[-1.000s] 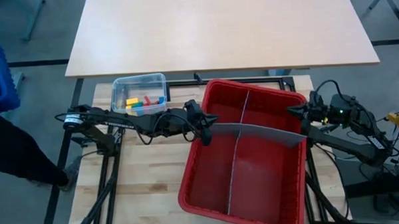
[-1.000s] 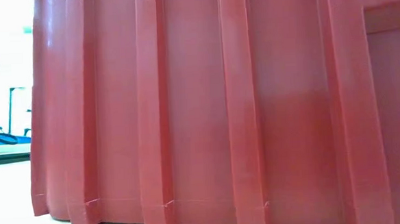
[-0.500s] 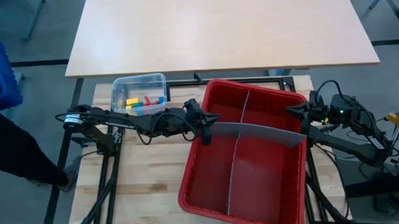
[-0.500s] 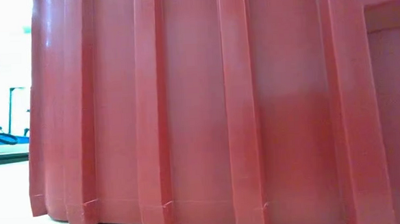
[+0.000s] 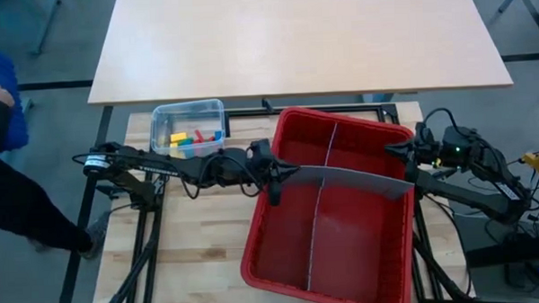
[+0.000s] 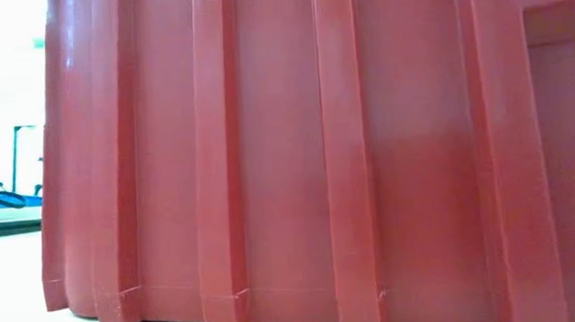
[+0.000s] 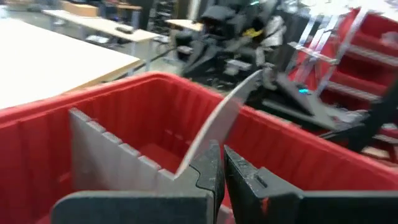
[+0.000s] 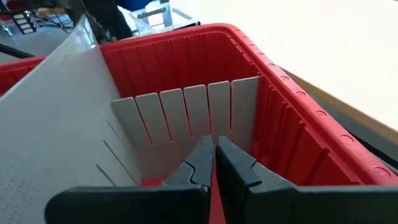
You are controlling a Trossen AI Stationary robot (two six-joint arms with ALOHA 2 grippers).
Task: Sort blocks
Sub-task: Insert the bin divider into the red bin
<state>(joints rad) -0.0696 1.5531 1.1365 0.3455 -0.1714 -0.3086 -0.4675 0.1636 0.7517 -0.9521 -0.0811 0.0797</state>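
I see a light wooden desk [image 5: 292, 38] across the top of the frame, grey floor [image 5: 51, 60] around it, and a person [image 5: 10, 187] at the left edge.

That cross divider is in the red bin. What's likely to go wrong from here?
The grey cross divider sits in the red bin, and it looks bowed; it may spring out. It may miss the slots in the lengthwise divider. Pushing down may shift the red bin.
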